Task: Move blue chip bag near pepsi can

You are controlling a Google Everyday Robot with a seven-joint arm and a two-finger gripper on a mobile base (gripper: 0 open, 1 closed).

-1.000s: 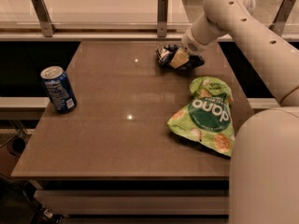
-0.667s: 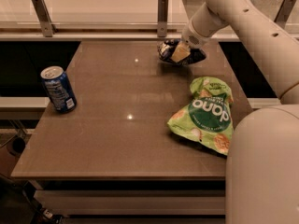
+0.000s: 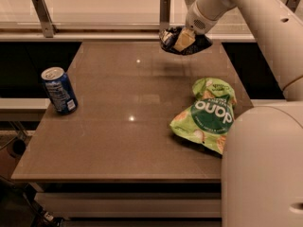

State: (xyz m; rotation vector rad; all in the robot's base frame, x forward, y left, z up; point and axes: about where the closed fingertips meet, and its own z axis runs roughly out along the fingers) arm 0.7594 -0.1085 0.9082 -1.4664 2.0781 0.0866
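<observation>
The small dark blue chip bag (image 3: 185, 42) hangs in the air above the far right part of the brown table (image 3: 137, 126). My gripper (image 3: 185, 38) is shut on it from above, at the end of the white arm coming in from the upper right. The pepsi can (image 3: 59, 90) stands upright near the table's left edge, far from the bag and the gripper.
A larger bright green chip bag (image 3: 206, 113) lies on the right side of the table, near the front. My white arm and body (image 3: 262, 164) fill the right side of the view. A rail with metal posts (image 3: 164, 8) runs behind the table.
The gripper has lifted the blue chip bag off the far right of the table; the bag now hangs above the surface. The can and green bag have not moved.
</observation>
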